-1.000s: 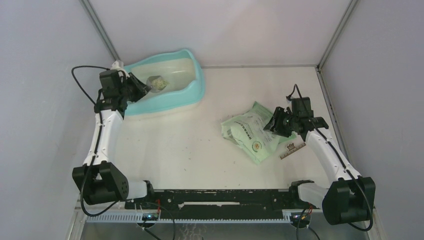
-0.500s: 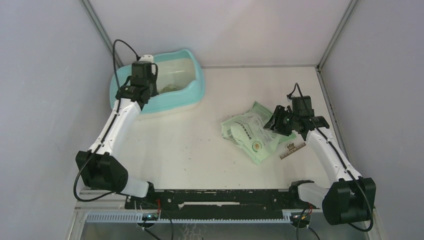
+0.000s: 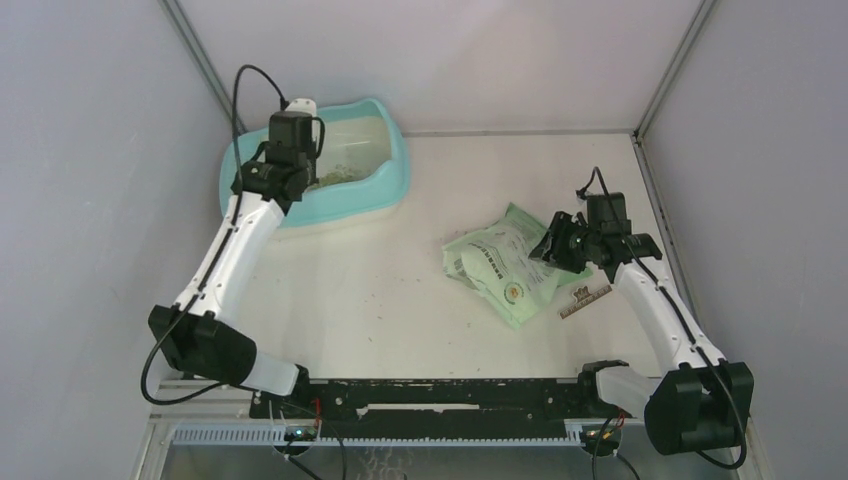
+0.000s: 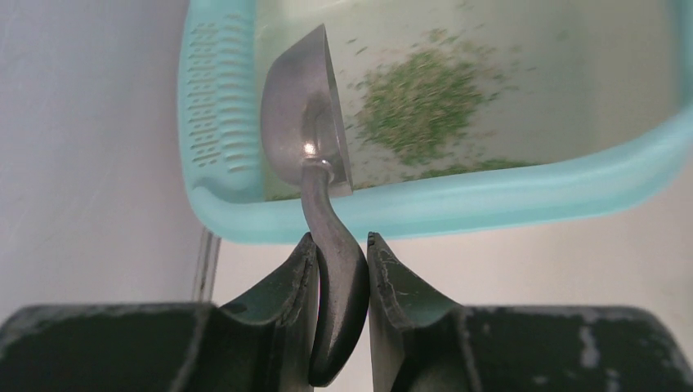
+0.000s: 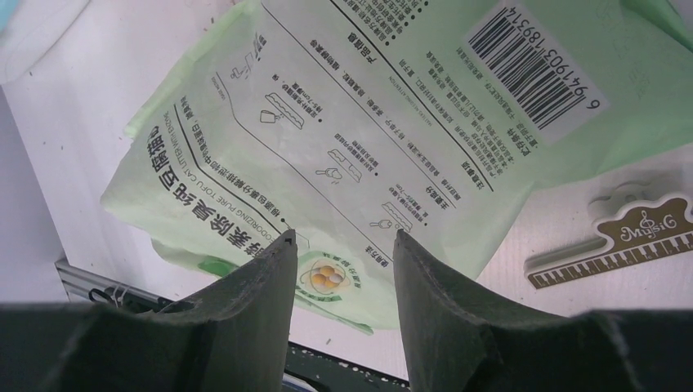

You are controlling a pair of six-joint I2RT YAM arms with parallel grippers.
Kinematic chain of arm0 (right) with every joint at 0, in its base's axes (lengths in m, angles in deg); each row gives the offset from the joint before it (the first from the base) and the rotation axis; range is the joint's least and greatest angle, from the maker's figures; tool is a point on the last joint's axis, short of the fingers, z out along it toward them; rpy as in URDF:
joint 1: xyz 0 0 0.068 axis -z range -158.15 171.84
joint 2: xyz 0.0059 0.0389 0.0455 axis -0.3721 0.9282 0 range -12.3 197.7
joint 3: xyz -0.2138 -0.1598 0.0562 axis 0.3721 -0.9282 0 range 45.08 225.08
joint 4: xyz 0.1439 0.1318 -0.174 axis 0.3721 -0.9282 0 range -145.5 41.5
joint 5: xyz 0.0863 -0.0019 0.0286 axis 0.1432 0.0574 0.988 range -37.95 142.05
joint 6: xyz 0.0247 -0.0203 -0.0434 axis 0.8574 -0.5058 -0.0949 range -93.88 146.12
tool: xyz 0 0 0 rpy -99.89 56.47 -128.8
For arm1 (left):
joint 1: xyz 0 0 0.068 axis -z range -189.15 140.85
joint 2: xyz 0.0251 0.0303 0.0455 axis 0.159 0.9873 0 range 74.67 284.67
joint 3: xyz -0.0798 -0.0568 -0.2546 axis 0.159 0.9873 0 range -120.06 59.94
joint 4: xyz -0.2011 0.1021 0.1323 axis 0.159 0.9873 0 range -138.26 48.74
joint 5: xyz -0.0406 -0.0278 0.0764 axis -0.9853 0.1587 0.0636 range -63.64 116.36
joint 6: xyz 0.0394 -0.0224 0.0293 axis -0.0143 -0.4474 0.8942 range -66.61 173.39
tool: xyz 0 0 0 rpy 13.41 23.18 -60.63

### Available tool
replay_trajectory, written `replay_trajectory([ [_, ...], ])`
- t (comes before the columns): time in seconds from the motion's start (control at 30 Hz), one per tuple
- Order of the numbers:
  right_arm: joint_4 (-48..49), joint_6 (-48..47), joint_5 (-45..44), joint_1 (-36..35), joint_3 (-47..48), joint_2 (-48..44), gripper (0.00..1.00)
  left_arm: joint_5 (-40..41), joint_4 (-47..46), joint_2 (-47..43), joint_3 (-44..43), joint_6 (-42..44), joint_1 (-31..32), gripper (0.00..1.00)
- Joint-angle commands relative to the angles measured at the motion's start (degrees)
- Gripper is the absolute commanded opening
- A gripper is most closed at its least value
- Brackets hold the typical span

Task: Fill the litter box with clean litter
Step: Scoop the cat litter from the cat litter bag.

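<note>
The box (image 3: 398,168) lies just ahead of the left gripper (image 4: 341,242). The bag (image 3: 500,262) lies flat under the right gripper (image 5: 343,241), whose jaws stand half apart, holding nothing. The left jaws pinch the scoop (image 4: 298,114) by its handle, bowl tipped sideways over the box. A clip (image 5: 621,237) sits right of the right gripper. Litter (image 4: 421,98) lies in the box, beyond the bowl.

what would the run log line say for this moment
left gripper: shut on scoop, bowl over litter box | litter: thin patch on box floor | right gripper: open above bag
</note>
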Motion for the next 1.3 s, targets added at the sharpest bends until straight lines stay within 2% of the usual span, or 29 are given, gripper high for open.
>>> replay_trajectory([
  [0.0, 0.8, -0.4, 0.1, 1.1, 2.6, -1.9, 0.54, -17.1, 8.7, -5.5, -13.2, -8.6, 0.2, 0.15],
  [0.07, 0.8, -0.3, 0.0, 1.4, 2.6, -2.2, 0.55, -27.9, 12.0, -7.9, -13.0, -13.9, 0.3, 0.16],
  [0.1, 0.4, -0.3, -0.2, 1.5, 2.8, -2.4, 0.55, -35.7, 11.7, -10.1, -10.6, -16.7, 0.2, 0.16],
  [0.17, -0.2, -0.5, -0.6, 1.6, 3.3, -2.5, 0.55, -43.7, 9.8, -16.9, -3.6, -22.8, 0.3, 0.16],
  [0.33, -0.4, -0.6, -1.1, 2.6, 3.7, -2.6, 0.56, -55.9, 3.1, -32.0, 16.2, -34.8, 0.9, 0.16],
  [0.5, -0.1, -0.4, -1.8, 3.4, 4.1, -1.7, 0.56, -64.5, -0.7, -42.3, 28.5, -43.8, 1.3, 0.16],
  [0.6, 0.5, 0.4, -1.2, 4.5, 4.1, -1.0, 0.56, -65.9, -3.1, -46.2, 33.9, -48.3, 3.4, 0.16],
  [0.8, 0.8, 0.8, -0.7, 4.6, 4.1, -1.1, 0.56, -67.5, -6.4, -48.2, 40.8, -51.3, 4.5, 0.16],
  [1.27, 1.3, 0.8, -1.6, 4.7, 3.8, -1.3, 0.56, -64.9, -13.4, -40.3, 44.4, -52.9, 7.9, 0.17],
])
